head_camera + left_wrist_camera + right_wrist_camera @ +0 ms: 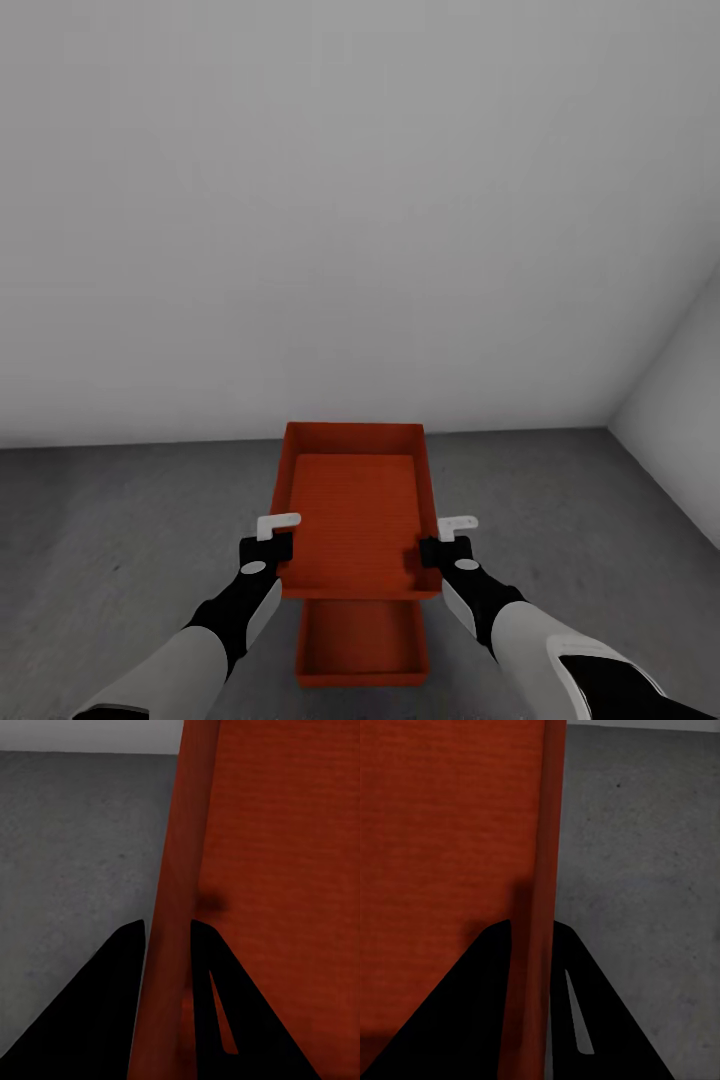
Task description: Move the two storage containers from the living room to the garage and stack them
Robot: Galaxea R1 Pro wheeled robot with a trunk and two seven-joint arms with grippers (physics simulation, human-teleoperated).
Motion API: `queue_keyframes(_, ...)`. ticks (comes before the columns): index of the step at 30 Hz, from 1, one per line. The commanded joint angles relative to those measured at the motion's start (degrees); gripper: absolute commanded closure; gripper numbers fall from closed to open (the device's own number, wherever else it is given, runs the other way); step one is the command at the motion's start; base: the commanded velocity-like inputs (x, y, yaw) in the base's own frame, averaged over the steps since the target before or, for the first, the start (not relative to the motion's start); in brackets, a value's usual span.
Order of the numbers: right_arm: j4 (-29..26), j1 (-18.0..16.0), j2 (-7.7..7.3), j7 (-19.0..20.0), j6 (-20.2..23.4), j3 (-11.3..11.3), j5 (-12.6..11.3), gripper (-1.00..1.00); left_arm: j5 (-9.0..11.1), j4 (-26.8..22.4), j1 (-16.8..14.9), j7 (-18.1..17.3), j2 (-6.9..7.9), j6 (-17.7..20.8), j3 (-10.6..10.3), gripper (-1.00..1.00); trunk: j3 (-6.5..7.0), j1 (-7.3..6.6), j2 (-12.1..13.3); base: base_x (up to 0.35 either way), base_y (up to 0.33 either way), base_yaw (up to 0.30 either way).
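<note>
Nearest the robot, head view: a plain orange-red open-topped rectangular storage container sits on the dark grey rough concrete-like floor, between the two forearms. Only its near part shows; the rest is hidden under the box held above it.

Next out: a second, matching orange-red open-topped container, carried by both arms over the far part of the lower one. It looks level and empty. The left gripper grips its left wall, the right gripper its right wall, both toward the near end.

Left wrist view: the dark fingers straddle the orange-red wall, one finger on each side, closed against it. Right wrist view: same arrangement, fingers clamped on the opposite wall, grey floor on the outer side.

Farthest: a plain white-grey wall meeting the floor, with a room corner at the right. Surroundings fit the garage; no car in sight.

Progress, as judged: both containers are in the garage and one is placed on the floor. The held box appears above and offset beyond the lower one; whether they touch cannot be told. Remaining: draw it back into line, lower it onto the lower box, release both grips.
</note>
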Motion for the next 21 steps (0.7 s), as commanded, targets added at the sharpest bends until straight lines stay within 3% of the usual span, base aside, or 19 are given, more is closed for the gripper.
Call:
queue_keyframes(1, -2.29, -0.10, 0.01, -2.39, -0.16, -4.65, -0.73, 1.00, 0.04, 0.07, 0.01, 0.74, 2.41, -0.17, 0.03, 1.00, -0.17, 0.01, -0.07, 0.000, 0.000, 0.000)
queue_keyframes(21, -2.29, -0.10, -0.06, -2.39, -0.16, -4.66, -0.67, 1.00, 0.14, 0.14, 0.01, 0.83, 2.40, -0.17, 0.08, 1.00, -2.00, 0.01, -0.07, -0.081, 0.000, 0.000)
